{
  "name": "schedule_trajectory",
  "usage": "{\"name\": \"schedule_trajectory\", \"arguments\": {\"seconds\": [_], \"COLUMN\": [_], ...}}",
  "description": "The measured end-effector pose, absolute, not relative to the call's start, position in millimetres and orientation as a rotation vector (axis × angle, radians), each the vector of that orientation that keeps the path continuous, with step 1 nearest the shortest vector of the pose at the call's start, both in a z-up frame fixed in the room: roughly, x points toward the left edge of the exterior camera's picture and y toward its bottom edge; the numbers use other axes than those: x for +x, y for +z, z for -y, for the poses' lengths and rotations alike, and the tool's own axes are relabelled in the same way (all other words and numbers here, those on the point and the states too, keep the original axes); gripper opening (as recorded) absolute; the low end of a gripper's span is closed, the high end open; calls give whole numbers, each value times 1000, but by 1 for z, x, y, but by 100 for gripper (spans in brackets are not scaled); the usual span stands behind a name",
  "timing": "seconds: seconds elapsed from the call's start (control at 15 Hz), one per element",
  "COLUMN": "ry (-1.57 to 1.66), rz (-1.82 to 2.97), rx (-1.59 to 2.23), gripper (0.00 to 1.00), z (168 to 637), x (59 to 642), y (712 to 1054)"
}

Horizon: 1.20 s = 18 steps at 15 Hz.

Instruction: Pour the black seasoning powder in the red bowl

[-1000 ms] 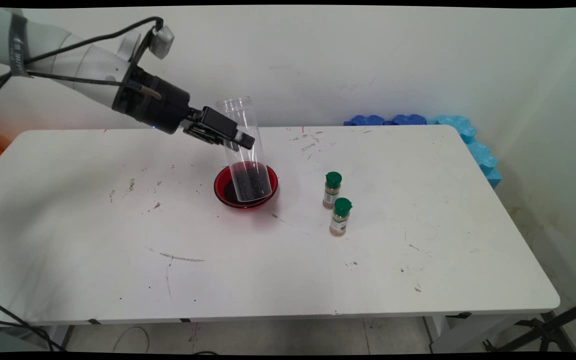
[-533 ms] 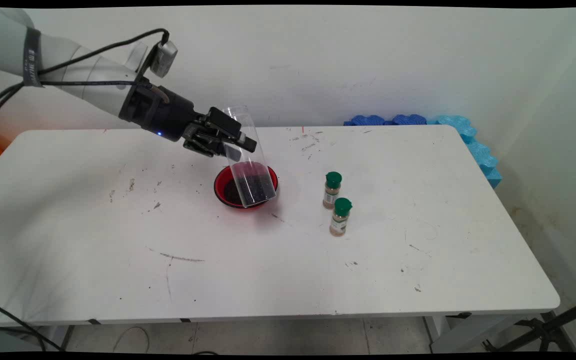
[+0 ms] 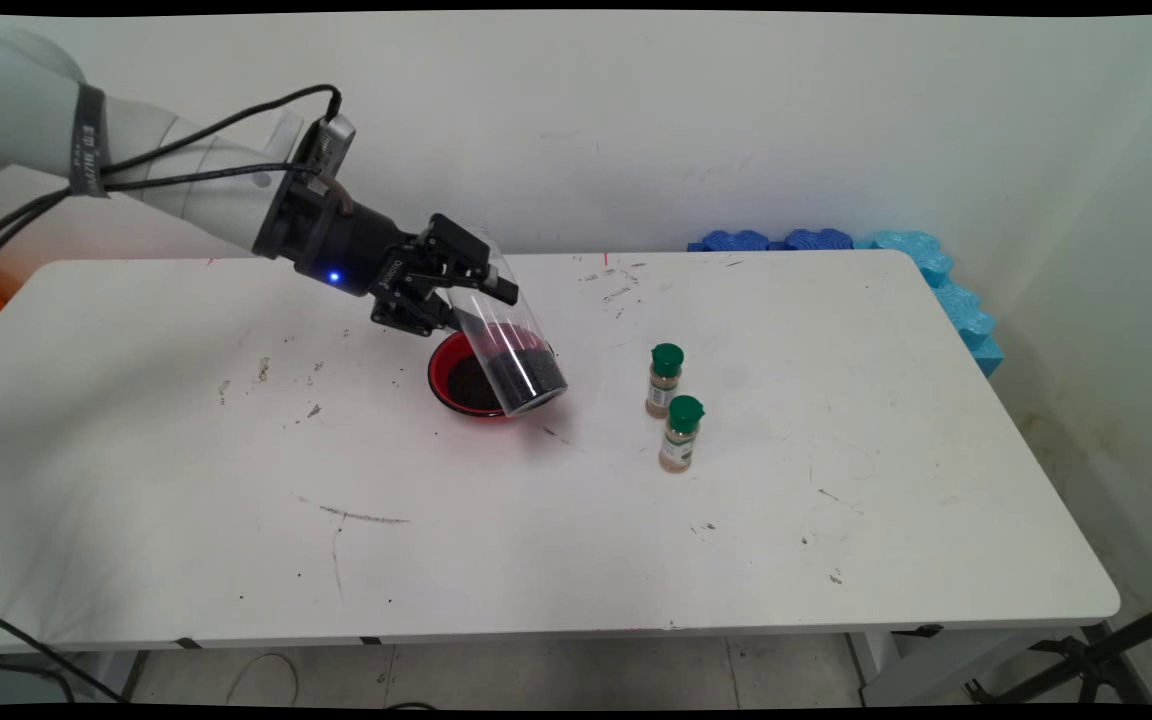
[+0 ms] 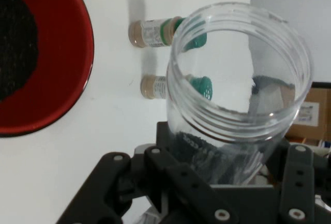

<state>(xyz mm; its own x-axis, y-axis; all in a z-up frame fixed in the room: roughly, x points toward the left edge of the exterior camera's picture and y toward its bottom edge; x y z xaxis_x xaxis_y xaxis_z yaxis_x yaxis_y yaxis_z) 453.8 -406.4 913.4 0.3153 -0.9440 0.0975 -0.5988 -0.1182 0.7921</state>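
Note:
My gripper (image 3: 474, 290) is shut on a clear plastic jar (image 3: 514, 352), gripping it near its open mouth. The jar leans steeply, mouth up and to the left, base down and to the right over the rim of a red bowl (image 3: 448, 388). The bowl holds black grains. Dark grains show through the jar's lower half; I cannot tell whether they lie in the jar or in the bowl behind it. In the hand view the jar's threaded mouth (image 4: 240, 79) faces the camera above the gripper (image 4: 227, 175), with the red bowl (image 4: 70, 53) at the upper left.
Two small spice bottles with green lids (image 3: 665, 380) (image 3: 681, 433) stand right of the bowl; in the hand view the bottles (image 4: 150, 32) (image 4: 154, 86) are partly behind the jar. Blue foam pieces (image 3: 936, 275) lie along the table's far right corner. The white table (image 3: 576, 540) is scuffed.
The wrist has turned and the jar has gone from nearly upright to steeply tilted, its base swinging right over the bowl's rim. The hand has shifted slightly right.

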Motion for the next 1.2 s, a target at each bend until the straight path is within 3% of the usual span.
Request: {"name": "schedule_trajectory", "arguments": {"seconds": [1.2], "ry": [-894], "rz": [865], "rx": [2120], "gripper": [0], "z": [404], "x": [443], "y": [886]}}
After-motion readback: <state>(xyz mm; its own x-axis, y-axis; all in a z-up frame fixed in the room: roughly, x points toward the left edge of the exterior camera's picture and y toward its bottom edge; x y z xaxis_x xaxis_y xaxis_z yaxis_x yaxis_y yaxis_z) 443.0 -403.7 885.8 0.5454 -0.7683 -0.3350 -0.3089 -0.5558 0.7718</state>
